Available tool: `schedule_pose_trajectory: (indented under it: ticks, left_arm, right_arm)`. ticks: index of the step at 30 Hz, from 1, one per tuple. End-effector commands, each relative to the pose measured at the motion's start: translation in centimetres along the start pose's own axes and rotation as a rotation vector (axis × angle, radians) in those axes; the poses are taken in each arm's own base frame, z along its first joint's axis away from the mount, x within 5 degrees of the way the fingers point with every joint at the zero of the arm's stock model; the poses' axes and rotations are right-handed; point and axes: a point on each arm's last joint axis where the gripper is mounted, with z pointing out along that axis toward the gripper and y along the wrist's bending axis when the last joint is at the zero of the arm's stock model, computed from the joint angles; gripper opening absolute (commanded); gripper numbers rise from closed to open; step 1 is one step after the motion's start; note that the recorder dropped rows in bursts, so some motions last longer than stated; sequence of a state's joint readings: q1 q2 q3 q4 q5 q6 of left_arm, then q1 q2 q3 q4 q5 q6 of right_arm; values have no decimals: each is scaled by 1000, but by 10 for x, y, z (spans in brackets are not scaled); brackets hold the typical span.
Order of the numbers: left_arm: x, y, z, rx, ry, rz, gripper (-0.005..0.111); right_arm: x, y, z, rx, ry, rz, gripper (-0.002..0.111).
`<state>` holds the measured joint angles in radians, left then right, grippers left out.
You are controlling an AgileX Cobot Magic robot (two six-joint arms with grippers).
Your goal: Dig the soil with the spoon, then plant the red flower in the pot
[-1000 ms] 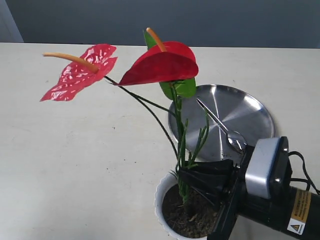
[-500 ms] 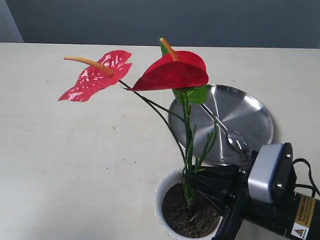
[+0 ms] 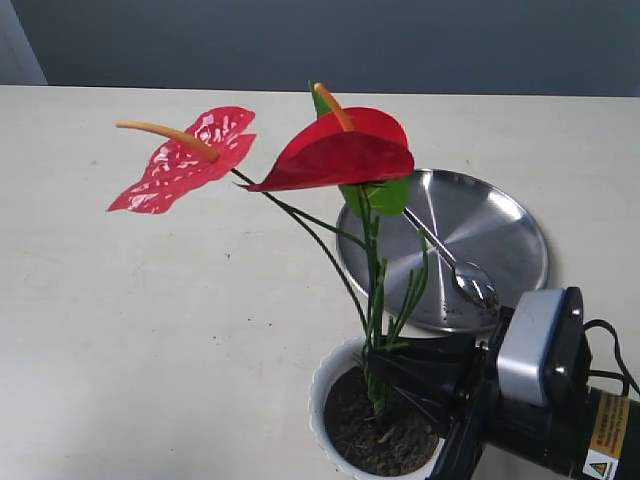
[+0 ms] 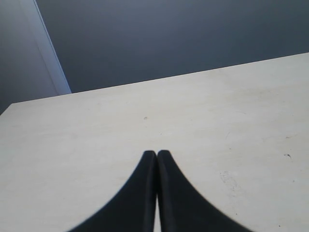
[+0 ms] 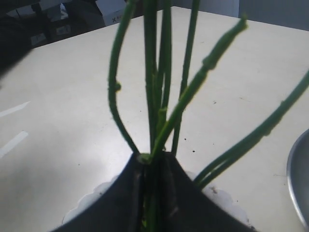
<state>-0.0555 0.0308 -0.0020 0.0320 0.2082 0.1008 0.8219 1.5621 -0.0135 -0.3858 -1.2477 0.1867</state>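
Observation:
The red flower stands upright with its stem base in the dark soil of the white scalloped pot at the front. My right gripper is shut on the green stems just above the soil; the pot's rim peeks out behind the fingers. The steel spoon lies on the round steel plate, bowl toward the front. My left gripper is shut with nothing in it, over bare tabletop, and does not show in the exterior view.
The steel plate sits just behind and right of the pot, close to my right arm. A few soil crumbs dot the plate's front rim and the beige table. A dark wall runs behind the table's far edge.
The flower swayed right, then settled slightly back left and lower, its stems going further into the pot. My right gripper has sunk a little with it. The spoon has not moved.

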Motion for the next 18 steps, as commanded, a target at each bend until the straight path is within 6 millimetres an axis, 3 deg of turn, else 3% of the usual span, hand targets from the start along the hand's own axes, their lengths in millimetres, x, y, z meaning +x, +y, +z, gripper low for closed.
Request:
schedule_pose_trajectory:
  ticks: [1,18]
  left_arm:
    - [0,0,0,-4,-10,-4,0]
    - [0,0,0,-4,-12,-4,0]
  right_arm:
    - [7,3,-3,-18,55,21,-1]
    - [16,3,-4,-15,157,68,-1]
